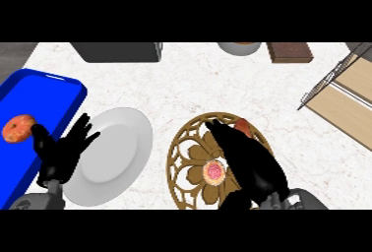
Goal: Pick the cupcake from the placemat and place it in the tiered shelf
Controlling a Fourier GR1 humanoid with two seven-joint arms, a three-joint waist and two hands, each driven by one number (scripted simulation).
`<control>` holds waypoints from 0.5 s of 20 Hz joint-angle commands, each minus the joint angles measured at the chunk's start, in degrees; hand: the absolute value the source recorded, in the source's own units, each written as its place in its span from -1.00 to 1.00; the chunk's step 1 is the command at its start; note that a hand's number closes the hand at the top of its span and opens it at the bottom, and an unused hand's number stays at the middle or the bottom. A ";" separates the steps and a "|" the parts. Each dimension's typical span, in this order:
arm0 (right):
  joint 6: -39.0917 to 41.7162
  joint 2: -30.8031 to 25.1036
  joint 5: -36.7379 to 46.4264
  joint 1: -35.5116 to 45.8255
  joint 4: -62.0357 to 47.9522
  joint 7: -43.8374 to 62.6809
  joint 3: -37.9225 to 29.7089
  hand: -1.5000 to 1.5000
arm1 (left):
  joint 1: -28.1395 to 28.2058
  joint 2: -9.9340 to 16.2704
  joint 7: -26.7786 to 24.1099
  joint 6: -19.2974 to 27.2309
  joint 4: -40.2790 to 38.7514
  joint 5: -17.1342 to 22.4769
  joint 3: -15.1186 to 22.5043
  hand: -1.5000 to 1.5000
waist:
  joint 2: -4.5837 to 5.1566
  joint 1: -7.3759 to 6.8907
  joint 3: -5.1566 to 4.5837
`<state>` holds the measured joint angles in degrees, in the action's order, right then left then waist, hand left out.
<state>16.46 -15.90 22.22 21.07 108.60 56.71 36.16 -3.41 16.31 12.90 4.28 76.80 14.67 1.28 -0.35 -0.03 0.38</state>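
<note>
The moment belonged to the approach, before any grasp. The cupcake (216, 171), a small round thing with a pink centre, sat on the gold openwork placemat (186, 147), a little below its middle. The right robot hand (247, 160) lay stretched over the placemat with its fingers straight and extended toward the far rim, holding nothing; its palm was just beside the cupcake on the right, and the picture did not settle whether the two touched. A small orange-red item (242, 127) showed past the fingers near the placemat's upper right edge, too hidden to name.

The left robot hand (64, 147) rested open, fingers up, at the left, between the white plate (116, 155) and the blue tray (40, 106), where a doughnut (18, 128) lay. The tiered shelf (341, 101), of wire and wooden boards, stood at the right edge of the pale surface (189, 83), well apart from the placemat.

Judging from this, the pick had not yet been made. The next move seemed to call for drawing the right robot hand back so that fingers and thumb could close round the cupcake, then lifting it clear and carrying it up and to the right to a board of the shelf.
</note>
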 commanded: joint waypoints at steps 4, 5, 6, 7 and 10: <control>2.80 2.88 5.18 -1.41 -2.09 2.66 0.95 -1.00 | 0.34 -1.86 1.49 0.51 -1.33 -2.05 0.55 0.00 | 0.31 0.02 -0.40; -2.02 1.60 9.04 -6.31 -4.79 -3.14 4.01 -1.00 | 4.20 -0.17 2.43 -1.32 3.16 -0.37 -0.02 0.00 | 0.27 -0.24 -0.36; 0.99 4.11 8.00 -2.95 -4.11 0.40 0.87 -1.00 | 0.23 -1.30 1.61 -0.75 -1.23 -1.87 -0.19 0.00 | 0.34 0.01 -0.39; 0.40 3.89 9.81 -2.22 -7.20 -1.92 1.00 -1.00 | -2.41 -0.62 5.09 0.33 0.15 -1.46 -1.02 0.00 | 0.36 -0.02 -0.38; -1.67 5.58 13.84 -3.64 -11.30 -4.14 2.80 -1.00 | -0.32 -0.86 1.49 -1.17 -2.16 -2.39 -1.29 0.00 | 0.38 -0.09 -0.39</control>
<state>15.99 -12.23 31.61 18.27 101.89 53.40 37.34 -3.93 15.51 14.26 3.84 77.10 13.18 0.20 -0.27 -0.11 0.32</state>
